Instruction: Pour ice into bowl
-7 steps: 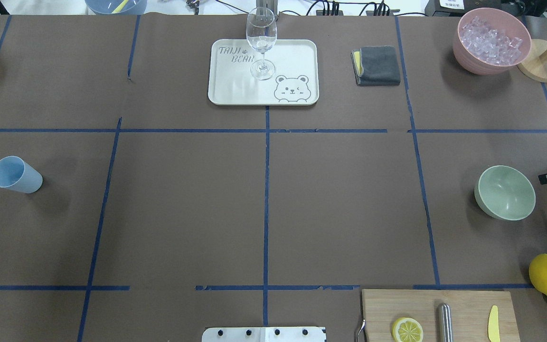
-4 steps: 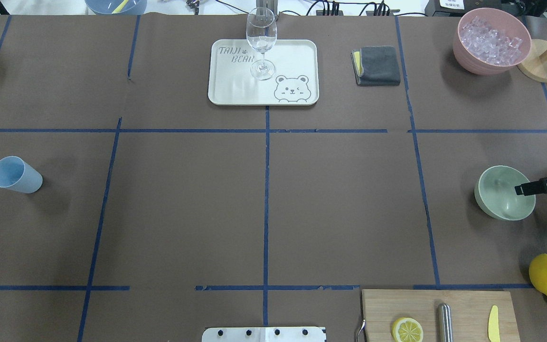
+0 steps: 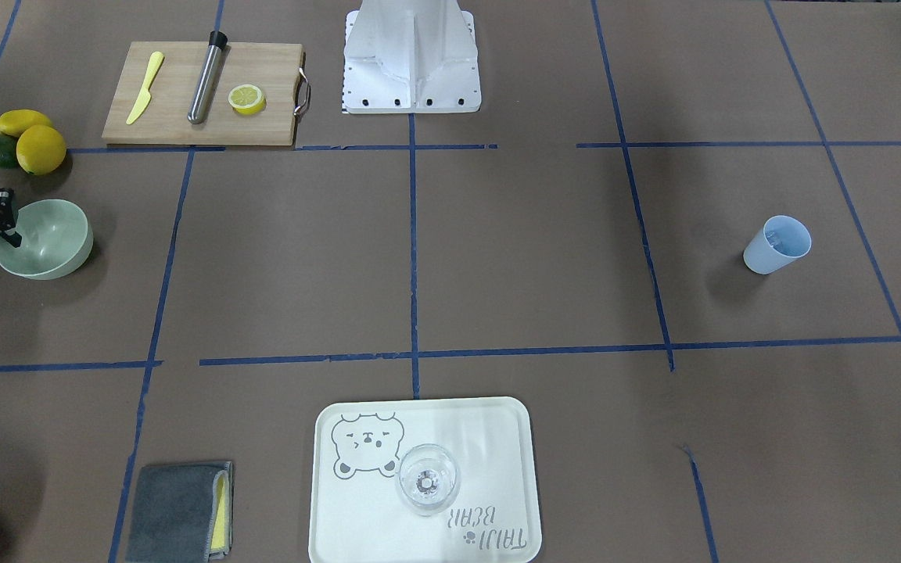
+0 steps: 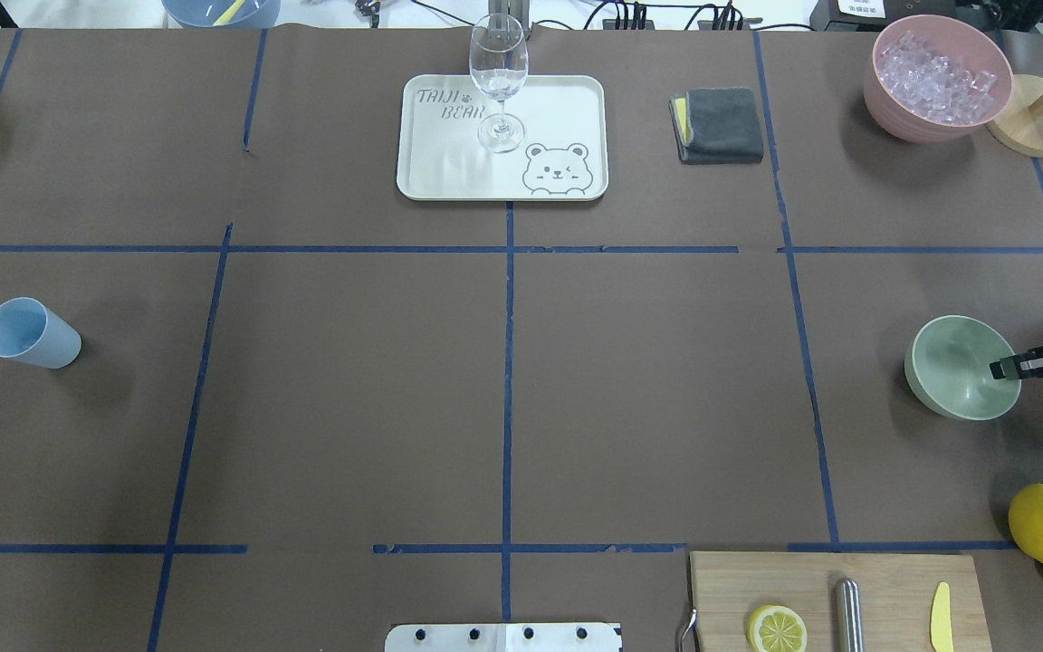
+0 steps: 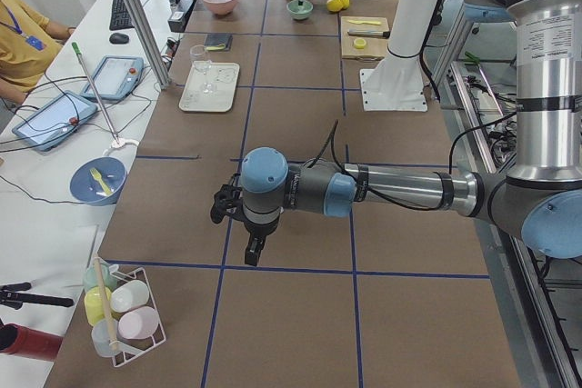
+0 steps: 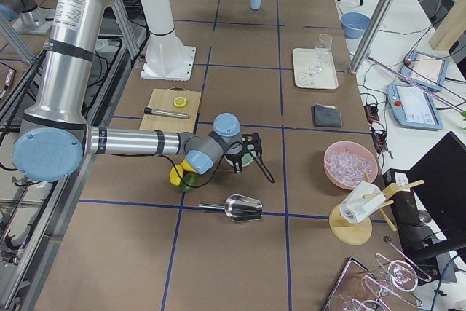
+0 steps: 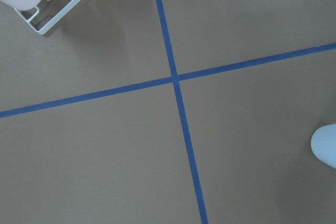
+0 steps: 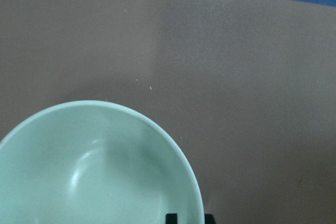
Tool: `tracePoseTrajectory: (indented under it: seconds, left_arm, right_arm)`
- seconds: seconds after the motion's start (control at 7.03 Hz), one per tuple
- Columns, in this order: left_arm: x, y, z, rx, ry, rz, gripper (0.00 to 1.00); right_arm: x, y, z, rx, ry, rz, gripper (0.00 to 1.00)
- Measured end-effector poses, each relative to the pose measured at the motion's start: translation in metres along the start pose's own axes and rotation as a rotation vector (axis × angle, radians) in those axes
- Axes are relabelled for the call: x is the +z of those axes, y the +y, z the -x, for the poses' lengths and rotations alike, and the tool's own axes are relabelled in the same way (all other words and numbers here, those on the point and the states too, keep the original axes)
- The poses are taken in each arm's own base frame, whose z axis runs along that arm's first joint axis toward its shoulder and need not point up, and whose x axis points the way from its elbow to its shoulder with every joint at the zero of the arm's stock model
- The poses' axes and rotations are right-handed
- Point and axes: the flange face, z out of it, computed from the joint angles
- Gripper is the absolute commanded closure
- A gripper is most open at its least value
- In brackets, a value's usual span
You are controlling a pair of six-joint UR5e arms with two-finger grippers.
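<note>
Beneath the right end effector (image 4: 1026,320), the bowl (image 4: 945,373).

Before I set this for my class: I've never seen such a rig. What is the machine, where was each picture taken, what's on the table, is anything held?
Two robot arms at a table, each ending in a two-finger end effector. One picture looks down from behind the robot, one faces it, two look along the table from its ends, two come from wrist cameras. On the table: a sage-green bowl, a blue cup, a wine glass on a bear tray, a pink bowl of ice, a cutting board. The right end effector is closing, one finger over the green bowl's rim, holding nothing. The left end effector hangs above the table near the cup; open or shut is unclear.
</note>
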Motion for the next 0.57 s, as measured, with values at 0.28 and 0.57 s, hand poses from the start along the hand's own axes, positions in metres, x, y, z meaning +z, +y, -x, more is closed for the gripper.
tracePoseTrajectory:
  seconds: [0.28,0.57]
  left_arm:
    - [0.0,0.0,0.0,0.001,0.0,-0.001,0.0]
    - [0.0,0.001,0.0,-0.001,0.0,0.001,0.0]
  right_arm:
    - [-0.003,-0.002,0.005,-0.002,-0.012,-0.005,1.0]
    - [-0.019,-0.034,0.047,-0.021,-0.074,-0.058,1.0]
